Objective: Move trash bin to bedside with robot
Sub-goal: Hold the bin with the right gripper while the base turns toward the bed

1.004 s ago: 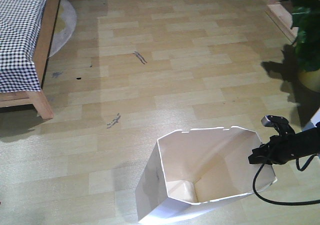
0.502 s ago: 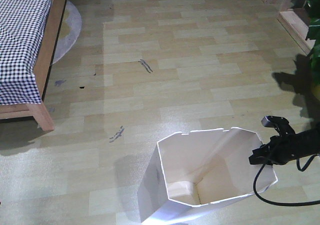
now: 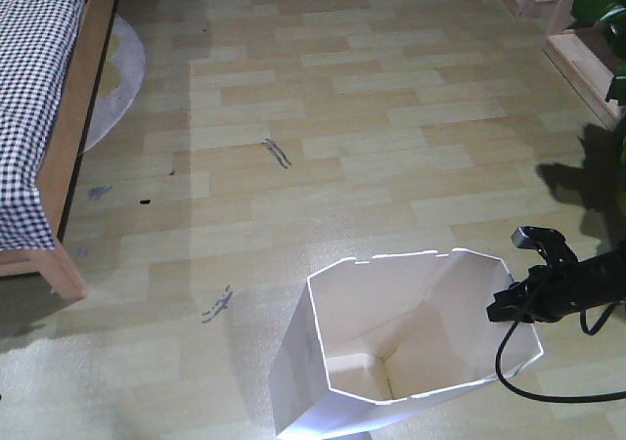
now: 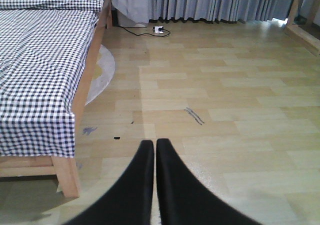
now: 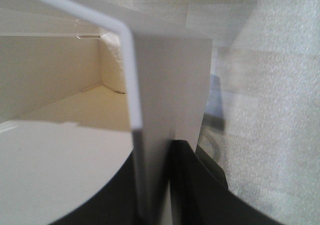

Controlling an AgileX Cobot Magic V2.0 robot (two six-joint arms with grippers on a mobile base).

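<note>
The trash bin (image 3: 372,313), white with faceted sides and a cream inside, hangs from my right gripper above the wood floor in the lower middle of the front view. My right gripper (image 3: 511,303) is shut on the bin's right rim, with the thin wall (image 5: 165,85) pinched between its black fingers (image 5: 195,180). A black cable (image 3: 518,386) loops below the arm. The bedside (image 3: 61,147), a wooden frame with a post (image 3: 67,269) under checked bedding (image 4: 40,75), lies at the left, well apart from the bin. My left gripper (image 4: 154,145) is shut and holds nothing above the floor.
A round grey rug (image 3: 119,73) lies beside the bed. At the right edge stand a green plant (image 3: 608,10) and a wooden shelf frame (image 3: 572,44). A power strip with its cable (image 4: 159,30) lies by grey curtains (image 4: 215,2) at the far wall.
The floor marks and the bed post have slid down and left in the front view, and the plant has slipped partly out at the right. Bin and right gripper keep their place in the frame.
</note>
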